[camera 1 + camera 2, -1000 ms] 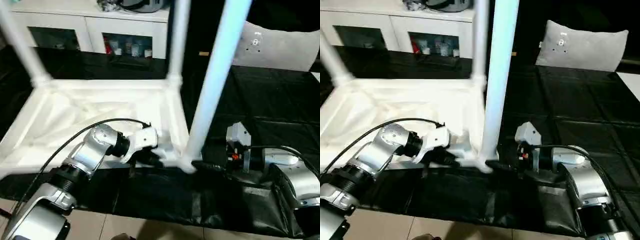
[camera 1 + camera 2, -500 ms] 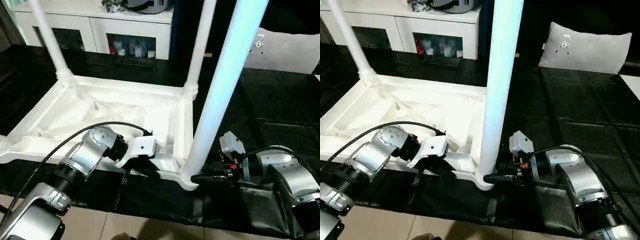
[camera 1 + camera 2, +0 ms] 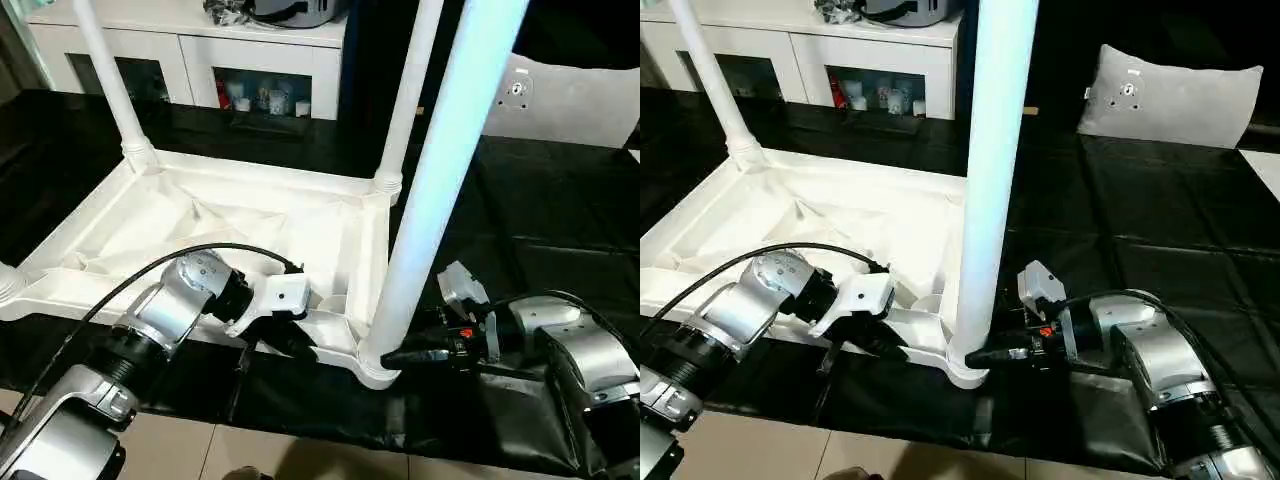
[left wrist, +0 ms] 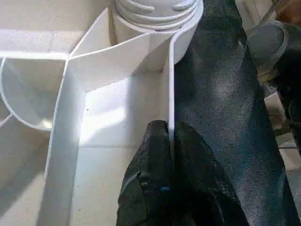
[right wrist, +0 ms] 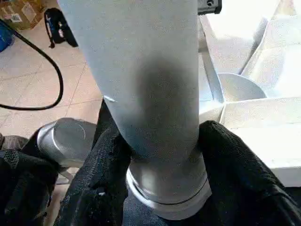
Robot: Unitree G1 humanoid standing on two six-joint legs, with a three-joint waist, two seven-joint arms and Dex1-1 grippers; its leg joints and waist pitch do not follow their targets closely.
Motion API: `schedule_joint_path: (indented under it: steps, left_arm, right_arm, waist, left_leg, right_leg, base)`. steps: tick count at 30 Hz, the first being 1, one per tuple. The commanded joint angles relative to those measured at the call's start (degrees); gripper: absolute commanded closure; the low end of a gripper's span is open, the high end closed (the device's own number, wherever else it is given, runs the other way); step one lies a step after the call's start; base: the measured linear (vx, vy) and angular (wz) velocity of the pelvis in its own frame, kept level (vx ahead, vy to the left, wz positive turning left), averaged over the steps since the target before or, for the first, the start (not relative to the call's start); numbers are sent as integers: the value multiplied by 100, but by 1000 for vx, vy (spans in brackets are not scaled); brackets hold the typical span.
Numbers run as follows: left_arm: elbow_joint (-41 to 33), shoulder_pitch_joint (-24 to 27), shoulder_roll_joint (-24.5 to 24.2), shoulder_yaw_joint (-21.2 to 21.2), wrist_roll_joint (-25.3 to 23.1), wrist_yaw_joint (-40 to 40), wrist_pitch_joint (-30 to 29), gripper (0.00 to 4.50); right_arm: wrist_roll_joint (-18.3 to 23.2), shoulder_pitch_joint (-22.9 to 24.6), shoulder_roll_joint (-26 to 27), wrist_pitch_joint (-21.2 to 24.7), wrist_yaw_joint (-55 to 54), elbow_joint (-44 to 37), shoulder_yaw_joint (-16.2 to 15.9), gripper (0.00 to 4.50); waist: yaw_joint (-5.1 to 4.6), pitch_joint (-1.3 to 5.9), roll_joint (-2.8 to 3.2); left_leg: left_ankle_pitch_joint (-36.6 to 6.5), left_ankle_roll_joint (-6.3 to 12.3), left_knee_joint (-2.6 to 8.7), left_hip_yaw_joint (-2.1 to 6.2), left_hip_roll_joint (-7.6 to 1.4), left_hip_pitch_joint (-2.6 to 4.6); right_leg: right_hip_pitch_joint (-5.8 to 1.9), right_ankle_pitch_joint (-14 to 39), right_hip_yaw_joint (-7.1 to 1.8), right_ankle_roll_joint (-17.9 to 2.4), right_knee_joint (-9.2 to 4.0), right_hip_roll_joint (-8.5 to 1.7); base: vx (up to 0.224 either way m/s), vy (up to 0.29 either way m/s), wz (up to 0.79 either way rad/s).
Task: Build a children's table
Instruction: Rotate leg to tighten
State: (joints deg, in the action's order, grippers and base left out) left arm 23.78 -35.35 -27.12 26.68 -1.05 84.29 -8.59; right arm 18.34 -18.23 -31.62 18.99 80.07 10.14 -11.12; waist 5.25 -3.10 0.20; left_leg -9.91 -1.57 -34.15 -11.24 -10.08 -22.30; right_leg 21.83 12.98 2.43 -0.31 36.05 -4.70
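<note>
No text, label or number can be read anywhere. The cardboard box (image 5: 19, 13) on the floor carries print too small to make out.

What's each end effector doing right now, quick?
Left end effector: shut, pinching the table top's side wall.
Right end effector: closed around the base of the near table leg.

Left gripper (image 4: 170, 141): fingers pressed together, pinching the thin edge wall of the table top (image 3: 250, 215), one finger on each face of the wall. Its silver forearm (image 3: 165, 310) reaches in from the near left, wrist bent toward the near right corner, black cable arcing over it.

Right gripper (image 5: 160, 155): the two black fingers (image 5: 101, 165) sit on either side of the near leg (image 3: 440, 160) at its base, both touching it. Right forearm (image 3: 1150, 350) comes from the near right, gripper roughly level.
</note>
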Motion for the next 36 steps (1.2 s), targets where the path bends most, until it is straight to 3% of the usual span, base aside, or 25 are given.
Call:
schedule_joint_path:
  steps: [1,5,11,14,16,19,20,22,23,24,25,26,28,33,36]
  left_arm:
    - [-149,89,109,0,-11,-169,-362,450]
    - [-322,151,217,-78,26,-423,-695,450]
    - [-452,196,754,-314,-31,-1454,-1346,450]
    - [-371,115,1231,-468,-201,-2335,-1770,450]
    - [-217,-5,1513,-579,-298,-2838,-1904,450]
    - [-92,-110,1738,-677,-361,-3232,-1984,450]
    - [118,-249,2014,-780,-447,-3722,-1967,450]
    - [226,-322,2132,-792,-494,-3910,-1929,450]
    - [274,-354,2184,-789,-515,-3979,-1907,450]
    - [320,-388,2253,-781,-595,-4043,-1882,450]
    - [332,-391,2254,-757,-631,-4045,-1859,450]
    - [339,-384,2227,-727,-659,-4021,-1816,450]
    - [342,-356,2154,-677,-689,-3942,-1699,450]
    - [426,-232,1827,-564,-661,-3457,-1111,450]
    - [456,-99,1506,-466,-652,-2956,-712,450]
  right_arm:
    - [468,102,156,452,-11,-377,6,250]
    - [520,261,245,713,-303,-658,-8,250]
    - [-3,477,842,822,-1612,-740,-65,250]
    - [-533,347,1610,881,-3056,-374,60,250]
    - [-702,208,2073,913,-3923,-112,235,252]
    - [-769,109,2403,964,-4567,60,369,252]
    - [-975,-39,2737,804,-5222,340,476,252]
    - [-987,-137,2933,672,-5532,514,610,252]
    - [-980,-188,3022,590,-5670,602,687,252]
    - [-1005,-247,3178,409,-5843,700,858,219]
    - [-1043,-243,3205,297,-5885,707,899,199]
    - [-1058,-222,3208,213,-5904,692,936,185]
    - [-1045,-159,3160,121,-5893,624,966,173]
    - [-972,9,2848,-317,-5726,455,1220,124]
    - [-848,153,2378,-586,-5130,223,1369,93]
  waist:
    - [-13,375,-25]
    - [-27,350,-26]
    - [-109,315,-50]
    - [-299,288,-62]
    - [-386,291,-93]
    - [-442,281,-86]
    - [-481,269,-76]
    - [-498,287,-46]
    - [-512,290,-53]
    - [-505,313,-5]
    - [-505,331,-14]
    - [-498,358,-20]
    - [-492,363,-17]
    - [-448,377,-13]
    - [-398,401,-5]
  left_leg:
    - [-986,275,384,129,-361,172]
    - [-1191,172,412,135,-365,181]
    - [-1533,-70,449,158,-341,183]
    - [-1837,-257,473,205,-302,164]
    - [-1985,-280,478,235,-283,146]
    - [-2198,-274,475,244,-275,200]
    - [-2286,-285,475,241,-268,203]
    - [-2414,-334,477,262,-266,230]
    - [-2398,-319,485,264,-267,209]
    - [-2303,-294,519,264,-281,193]
    - [-2234,-278,524,255,-288,191]
    - [-1978,-220,533,246,-297,157]
    - [-1785,-78,521,211,-298,157]
    - [-1477,108,481,169,-288,134]
    - [-1097,298,447,153,-296,126]
  right_leg:
    - [-189,434,-225,-1540,-413,-391]
    - [-175,797,-237,-1456,-458,-399]
    - [-145,1500,-251,-1239,-519,-405]
    - [-110,2176,-226,-1039,-581,-405]
    - [-131,2501,-209,-899,-615,-413]
    - [-64,2762,-205,-748,-691,-406]
    - [-32,2800,-206,-749,-699,-397]
    - [-29,2864,-196,-696,-727,-403]
    - [-38,2775,-198,-701,-719,-401]
    - [-66,2345,-199,-751,-695,-387]
    - [-73,2099,-202,-790,-681,-378]
    - [-115,1533,-203,-892,-632,-363]
    - [-115,1069,-202,-1043,-610,-347]
    - [-145,830,-213,-1151,-609,-380]
    - [-189,227,-201,-1290,-555,-372]
  base:
    - [0,0,0]
    - [0,0,0]
    - [0,0,0]
    - [0,0,0]
    - [0,0,0]
    - [0,0,0]
    - [0,0,0]
    - [0,0,0]
    - [0,0,0]
    - [0,0,0]
    - [0,0,0]
    - [0,0,0]
    - [0,0,0]
    - [0,0,0]
    - [0,0,0]
